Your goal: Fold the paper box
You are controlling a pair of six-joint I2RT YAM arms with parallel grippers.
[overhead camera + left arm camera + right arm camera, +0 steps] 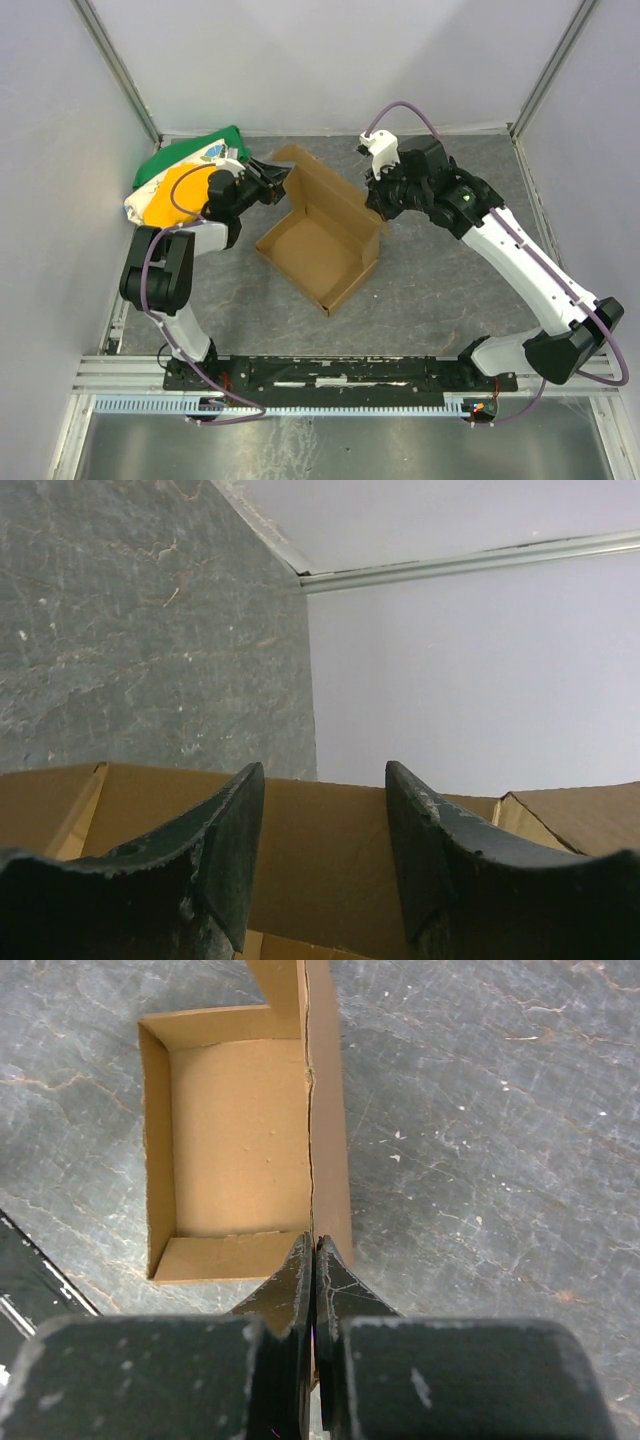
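The paper box (318, 245) lies open at the centre of the counter (440, 300). The left gripper (322, 780) is released, jaws apart at the box's raised far-left flap. The right gripper (312, 1252) is clenched, tips at the right wall's top edge.

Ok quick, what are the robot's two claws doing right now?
Left gripper: open, close to the paper box, gripping nothing.
Right gripper: shut, tips at the paper box's side wall; whether it pinches the wall cannot be told.

left gripper (325, 772): jaws apart | paper box (320, 855): beyond gripper | table (150, 630): grey
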